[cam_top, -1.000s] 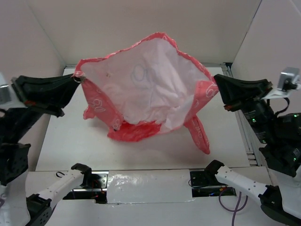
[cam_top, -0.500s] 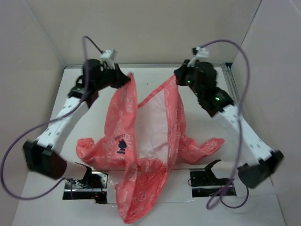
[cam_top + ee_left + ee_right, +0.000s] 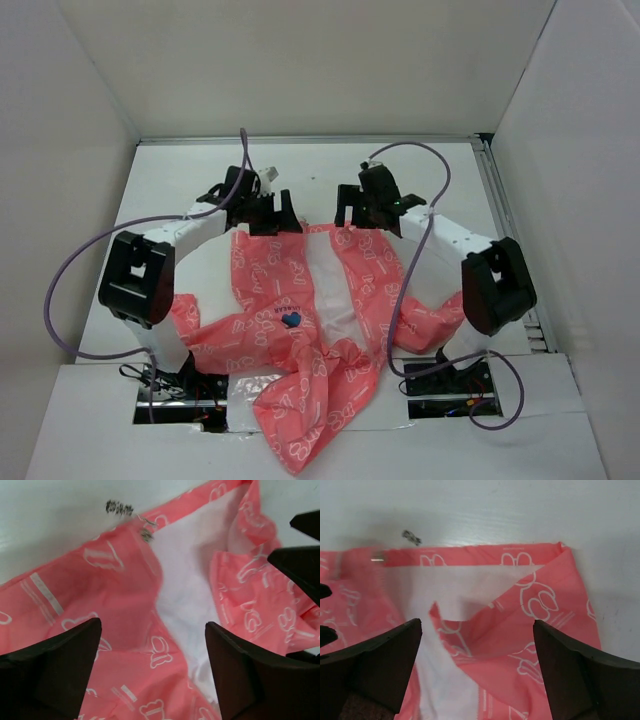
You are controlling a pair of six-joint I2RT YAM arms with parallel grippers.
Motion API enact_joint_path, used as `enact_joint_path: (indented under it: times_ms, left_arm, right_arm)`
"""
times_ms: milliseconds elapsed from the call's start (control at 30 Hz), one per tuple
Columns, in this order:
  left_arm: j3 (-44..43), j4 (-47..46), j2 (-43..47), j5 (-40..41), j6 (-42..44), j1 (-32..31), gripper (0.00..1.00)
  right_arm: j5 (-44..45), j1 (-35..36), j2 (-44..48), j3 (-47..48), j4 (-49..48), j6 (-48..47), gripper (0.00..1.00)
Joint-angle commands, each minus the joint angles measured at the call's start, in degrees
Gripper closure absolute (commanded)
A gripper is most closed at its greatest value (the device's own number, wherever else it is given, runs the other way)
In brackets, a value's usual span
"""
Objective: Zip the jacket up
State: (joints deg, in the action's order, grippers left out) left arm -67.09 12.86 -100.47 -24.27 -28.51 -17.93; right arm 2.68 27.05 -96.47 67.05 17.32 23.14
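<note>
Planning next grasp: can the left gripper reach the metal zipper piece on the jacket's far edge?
Likely yes. The left gripper hangs open above the jacket, and the metal zipper piece lies uncovered at the fabric edge ahead of it.

In the top view the left arm (image 3: 135,280) covers part of one sleeve of the coral-pink thin fabric jacket with white outline print (image 3: 268,275), and the right arm (image 3: 495,285) covers part of the other. The zipper teeth are too small to tell. Both wrist views cut off the jacket and the black fingers of the left gripper (image 3: 152,625) and right gripper (image 3: 477,624). A small metal piece (image 3: 146,533) at the fabric edge is blurred.
</note>
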Motion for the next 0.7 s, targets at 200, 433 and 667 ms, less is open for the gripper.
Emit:
enact_joint_path:
  times_ms: [200,433,667]
  left_arm:
    - [6.17,3.04,22.46,-2.44,-1.37,-3.33,0.01]
    - [23.47,1.02,36.12,-18.79,-5.67,-11.41,0.01]
    - [34.12,6.66,36.50,-12.47,-11.38,-19.42,0.01]
  right_arm:
    - [3.92,5.37,20.25,-10.61,5.70,8.06,0.00]
    - [-0.65,10.64,28.25,-24.21,12.39,15.88,0.02]
    - [-0.92,12.77,28.54,-30.92,11.86,20.19,0.01]
